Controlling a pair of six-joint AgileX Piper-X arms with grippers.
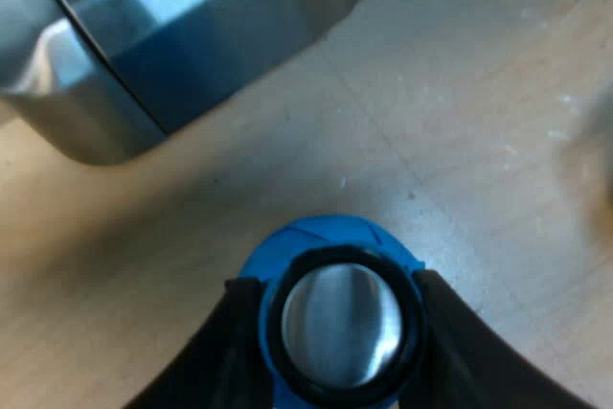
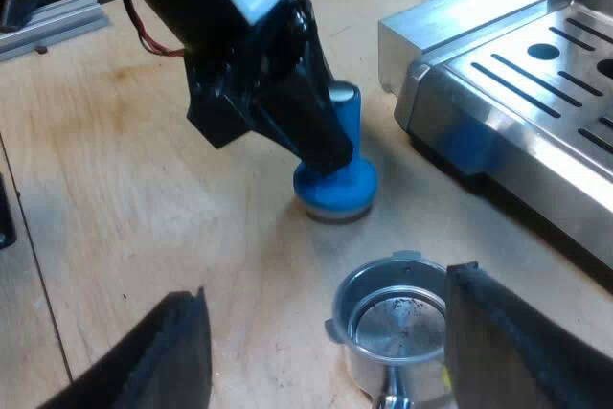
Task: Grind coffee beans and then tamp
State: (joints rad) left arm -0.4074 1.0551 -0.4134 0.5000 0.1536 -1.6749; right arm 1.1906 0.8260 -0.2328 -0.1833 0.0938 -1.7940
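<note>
2 pincers | left pincer pinches blue tamper upright on surface | right pincer spread over metal holder

**A lab workbench serving as a coffee station**

This is looking like a robotics lab or workshop, not a home kitchen. The bare plywood tabletop is showing stains, scuffs and a seam between boards. A slotted aluminium rail is lying at its edge, well apart from the steel espresso machine, which is standing straight on the raw wood.
</note>
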